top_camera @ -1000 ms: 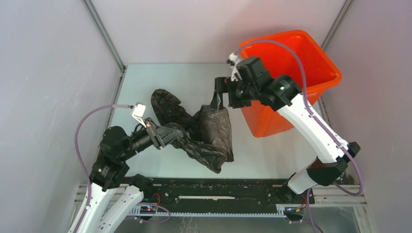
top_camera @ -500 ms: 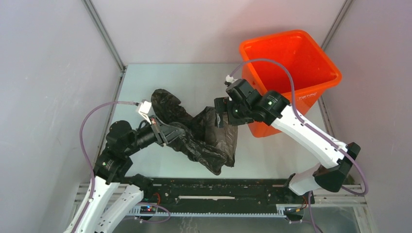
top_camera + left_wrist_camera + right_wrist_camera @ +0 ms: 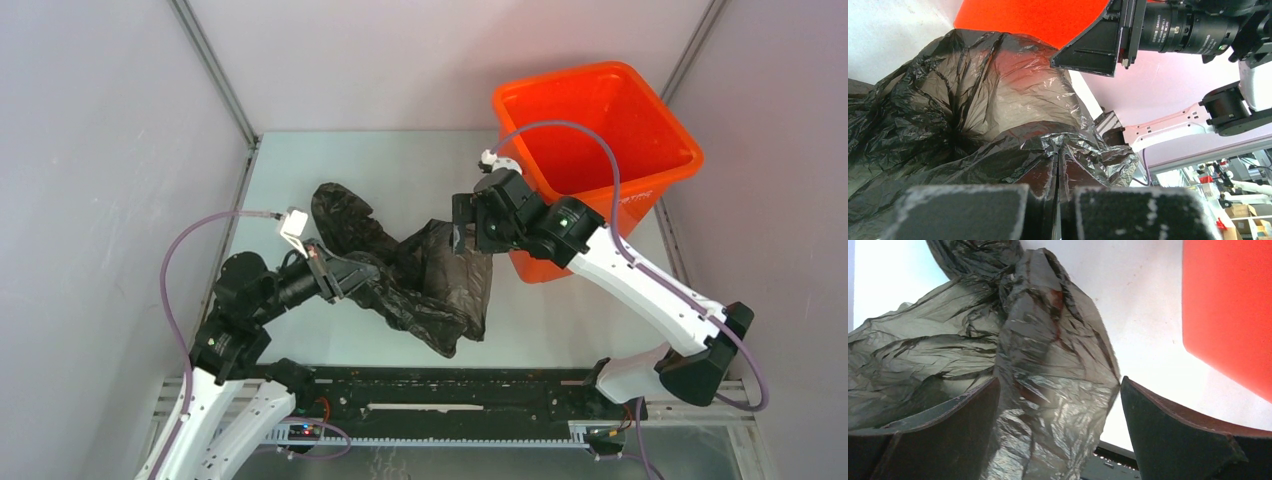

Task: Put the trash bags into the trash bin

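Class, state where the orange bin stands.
Top view: the orange bin stands in the far right corner of the table, right of the black bags.

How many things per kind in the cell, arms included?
trash bin: 1
trash bags: 1 heap, separate bags cannot be told
robot arms: 2, left arm and right arm
Total: 4

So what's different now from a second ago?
The right hand, open, moved from beside the trash bin toward the near edge and now straddles a fold of the trash bags. The left hand edged slightly right, staying shut on the bags, which spread a little toward the bin. Bin unmoved; nothing newly gripped or released.
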Action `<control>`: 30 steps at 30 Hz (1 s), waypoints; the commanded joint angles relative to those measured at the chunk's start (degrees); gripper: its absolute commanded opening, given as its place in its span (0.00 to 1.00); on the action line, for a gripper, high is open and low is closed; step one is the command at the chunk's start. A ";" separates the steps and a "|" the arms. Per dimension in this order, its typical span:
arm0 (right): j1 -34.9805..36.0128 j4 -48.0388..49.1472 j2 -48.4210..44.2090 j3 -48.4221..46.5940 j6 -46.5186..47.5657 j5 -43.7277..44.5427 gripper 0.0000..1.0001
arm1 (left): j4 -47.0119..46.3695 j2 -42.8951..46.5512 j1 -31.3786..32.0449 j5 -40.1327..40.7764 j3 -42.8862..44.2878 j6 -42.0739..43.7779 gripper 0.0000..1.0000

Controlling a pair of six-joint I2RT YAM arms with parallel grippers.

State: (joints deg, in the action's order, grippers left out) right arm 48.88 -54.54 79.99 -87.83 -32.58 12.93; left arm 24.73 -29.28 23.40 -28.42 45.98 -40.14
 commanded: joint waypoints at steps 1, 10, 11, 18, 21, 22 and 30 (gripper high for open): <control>0.59 2.10 -6.43 6.22 -4.67 5.20 1.00 | -1.79 0.97 -0.02 1.18 1.00 -0.62 0.00; 2.38 21.59 -6.53 13.57 -9.78 -1.94 1.00 | -3.16 0.62 0.03 0.98 0.23 -1.90 0.00; 2.73 23.11 -6.17 13.72 -9.64 -3.22 1.00 | -3.35 0.70 0.00 1.12 0.25 -2.06 0.00; 3.42 25.28 -1.93 14.11 -10.61 -6.59 0.94 | -3.37 2.47 -0.02 1.67 -0.79 -3.16 0.00; 3.25 27.91 -0.49 13.86 -7.83 -6.97 0.81 | -3.36 2.88 -0.02 1.51 -1.51 -3.45 0.00; 2.89 28.20 0.00 13.41 -6.95 -7.32 0.74 | -3.37 2.96 -0.02 1.42 -1.50 -3.41 0.00; -0.47 31.88 -2.51 10.10 3.82 -9.90 0.00 | -1.06 0.45 0.08 0.37 -0.09 -1.06 0.00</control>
State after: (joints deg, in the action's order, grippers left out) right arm 49.87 -27.49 80.60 -73.89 -36.60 3.53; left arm 23.66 -26.96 23.40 -27.20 45.76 -42.52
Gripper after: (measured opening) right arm 0.079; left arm 0.008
